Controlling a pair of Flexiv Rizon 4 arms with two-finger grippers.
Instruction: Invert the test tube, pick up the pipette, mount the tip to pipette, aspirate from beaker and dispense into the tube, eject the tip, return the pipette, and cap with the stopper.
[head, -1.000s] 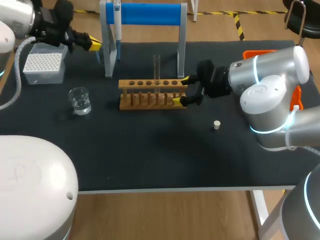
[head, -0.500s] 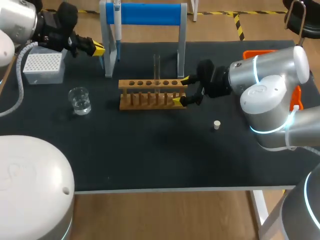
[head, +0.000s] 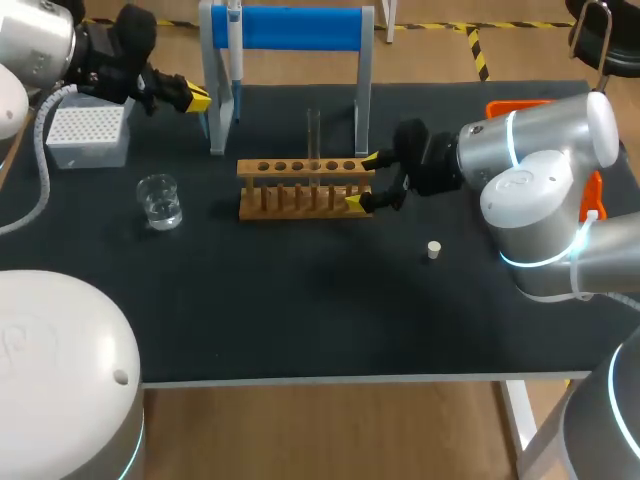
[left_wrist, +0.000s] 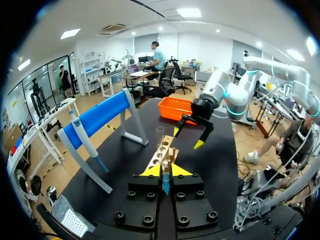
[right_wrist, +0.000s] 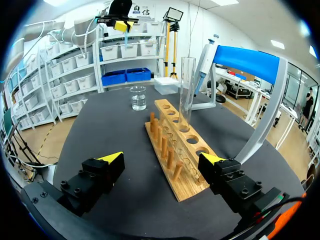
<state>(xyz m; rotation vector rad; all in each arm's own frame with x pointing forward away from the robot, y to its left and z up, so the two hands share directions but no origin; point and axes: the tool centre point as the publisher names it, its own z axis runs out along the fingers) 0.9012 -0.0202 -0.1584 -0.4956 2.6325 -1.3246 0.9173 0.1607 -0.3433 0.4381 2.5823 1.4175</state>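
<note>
Standing upright in the wooden rack (head: 300, 200): test tube (head: 313, 138), clear glass, in the fourth of six holes counted from the rack's left end in the head view, open mouth up.

Hanging on the blue-barred stand (head: 290, 28), by its left post: pipette (head: 234, 40), not held by either gripper.

Resting on the black table (head: 300, 310), left of the rack and apart from it: beaker (head: 160, 200), glass, with some clear liquid inside.

Sitting behind the beaker, near the table's left edge: tip box (head: 88, 135), white with a gridded top.

Lying right of the rack, well apart from it: stopper (head: 433, 250), small and pale.

Held above the table's rear left, just beside the stand's left post and near the pipette: left gripper (head: 193, 97), yellow fingers closed on a small blue pipette tip.

Set at the rack's right end: right gripper (head: 362, 180), fingers spread wide, one in front of the rack's end and one behind it, the tube further along the rack and clear of both.

Showing partly behind the right arm, at the table's far right: orange tray (head: 515, 105).
</note>
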